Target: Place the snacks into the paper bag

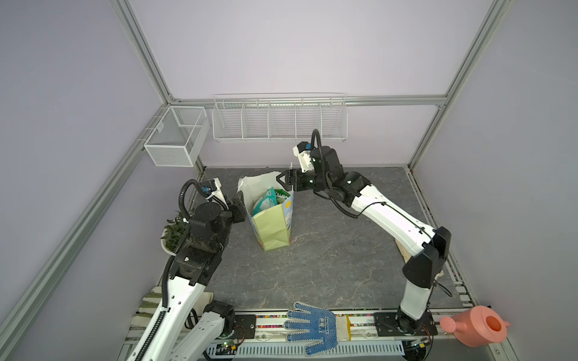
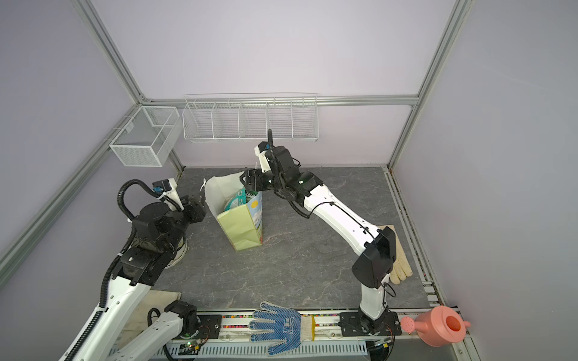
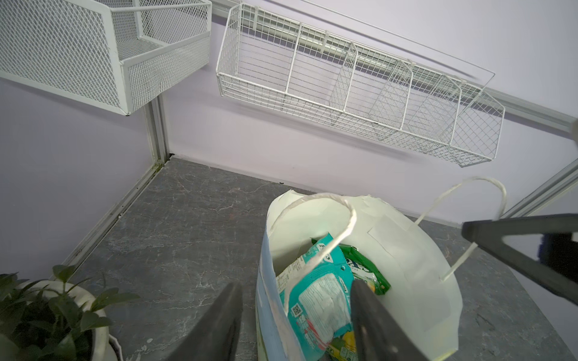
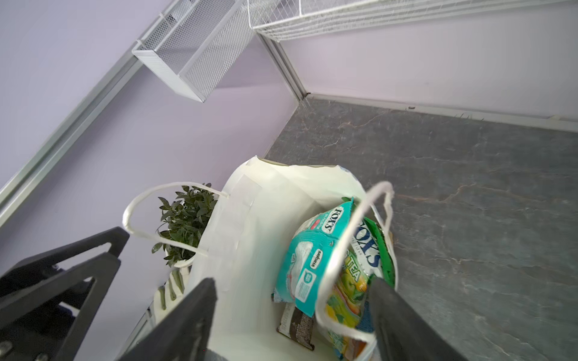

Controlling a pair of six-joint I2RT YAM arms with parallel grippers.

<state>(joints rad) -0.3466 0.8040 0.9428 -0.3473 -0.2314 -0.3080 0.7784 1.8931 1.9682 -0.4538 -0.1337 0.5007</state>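
The paper bag (image 1: 270, 228) (image 2: 237, 228) stands upright mid-table with its mouth open. Inside lie the snacks: a teal packet (image 3: 319, 300) (image 4: 309, 256), a green one (image 3: 362, 265) (image 4: 375, 247), a yellow-green one (image 4: 347, 297) and a dark brown bar (image 4: 297, 325). My left gripper (image 1: 239, 200) (image 3: 297, 283) is open and is just outside the bag's left rim. My right gripper (image 1: 283, 179) (image 4: 292, 281) hovers open over the mouth at the bag's right rim. A white string handle (image 4: 350, 237) loops between its fingers, and it holds nothing.
A potted plant (image 1: 172, 233) stands close behind the left arm. At the front edge lie a blue dotted glove (image 1: 312, 325) and a pink watering can (image 1: 475, 326). Cream gloves (image 2: 398, 259) lie under the right arm. White wire baskets (image 1: 278, 120) (image 1: 175, 137) hang on the walls.
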